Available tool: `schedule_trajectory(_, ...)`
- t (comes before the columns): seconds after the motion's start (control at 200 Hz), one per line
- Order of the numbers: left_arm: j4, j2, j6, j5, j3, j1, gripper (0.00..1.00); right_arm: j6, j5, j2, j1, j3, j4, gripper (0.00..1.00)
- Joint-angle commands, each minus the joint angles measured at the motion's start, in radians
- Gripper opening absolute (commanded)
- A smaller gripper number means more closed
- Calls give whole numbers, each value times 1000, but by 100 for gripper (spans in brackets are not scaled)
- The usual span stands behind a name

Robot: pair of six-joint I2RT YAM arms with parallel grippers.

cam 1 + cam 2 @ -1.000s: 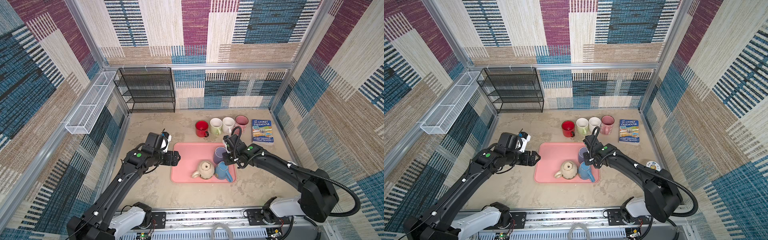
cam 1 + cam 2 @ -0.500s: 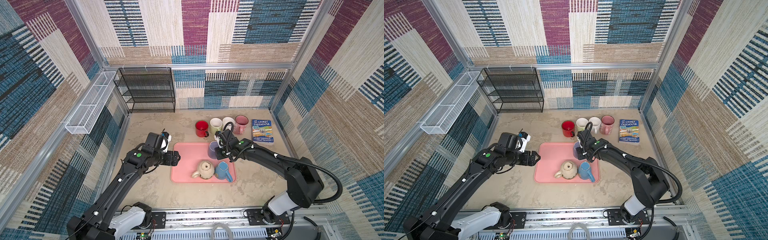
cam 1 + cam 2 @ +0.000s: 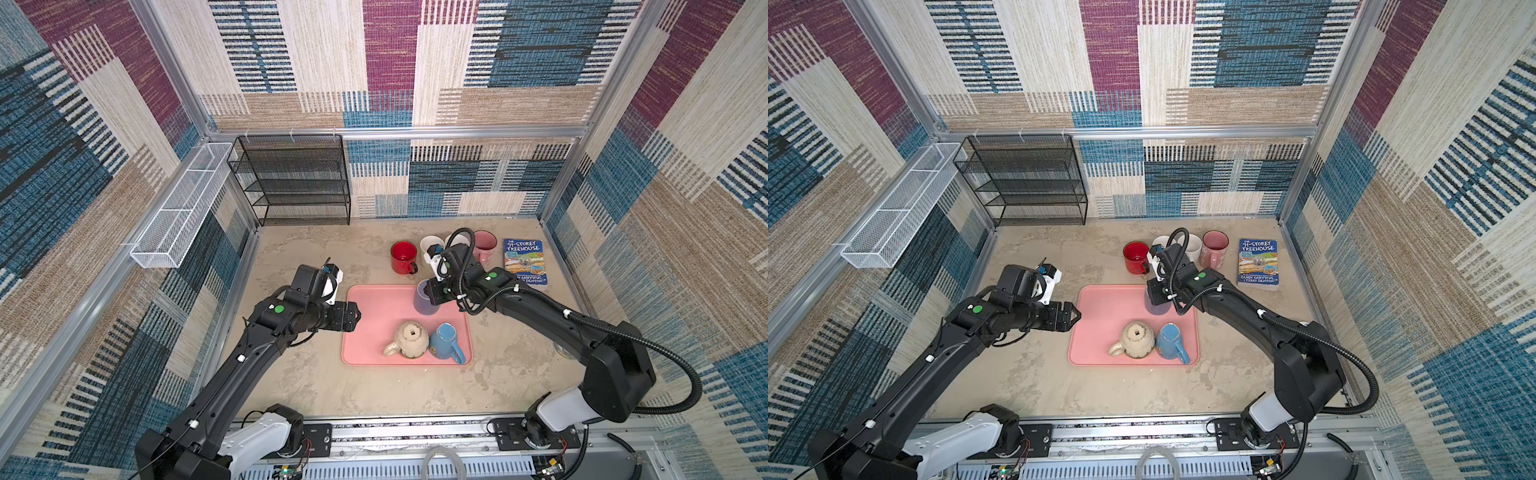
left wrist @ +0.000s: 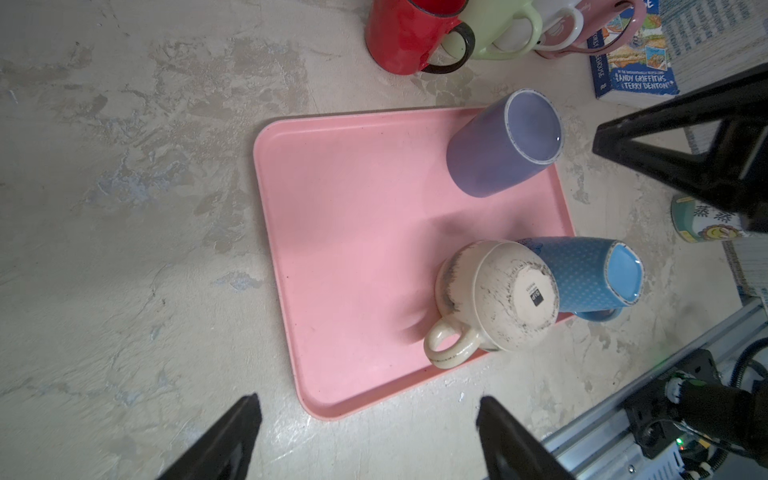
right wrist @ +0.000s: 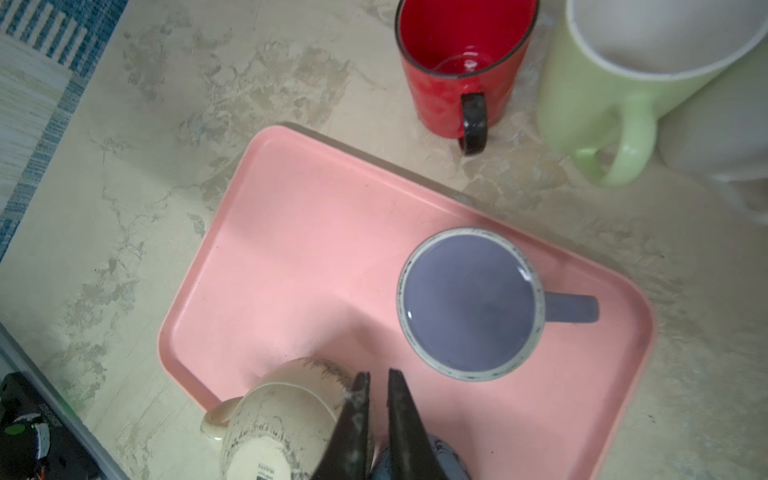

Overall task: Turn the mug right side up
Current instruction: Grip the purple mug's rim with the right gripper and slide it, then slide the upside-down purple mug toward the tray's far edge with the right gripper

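Our right pincer (image 5: 376,376) is pressed together, pinching nothing; the purple mug (image 5: 469,303) stands just beside its tips on the pink tray (image 5: 291,249), seemingly base-up (hard to be sure). We fear a closed nudge could topple it against the inverted cream mug (image 5: 270,424) close by the pincer. The red mug (image 5: 449,95) beyond is empty.

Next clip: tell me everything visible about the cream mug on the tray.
The cream mug looks ceramic, cream glaze with dark scuffed streaks. It stands upside down on the pink tray, near its front edge, flat base up bearing a small printed label, loop handle turned toward the tray's front left corner. It seems to touch the blue mug beside it.
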Motion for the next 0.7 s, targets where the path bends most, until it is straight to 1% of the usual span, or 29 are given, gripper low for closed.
schedule_trajectory(0.0,-6,1,22,-8,0,0,87,-5,20,-2,-59,15,-5,11)
schedule_trajectory(0.095,-7,1,21,-8,-1,0,87,3,20,4,-113,18,25,8)
schedule_trajectory(0.185,-6,1,22,-6,0,0,87,13,-21,42,-152,27,55,6)
schedule_trajectory(0.436,-7,-3,22,-7,-2,0,87,8,-5,172,-164,96,75,5)
schedule_trajectory(0.696,-7,-4,23,-4,-1,0,87,3,25,232,-173,85,100,2)
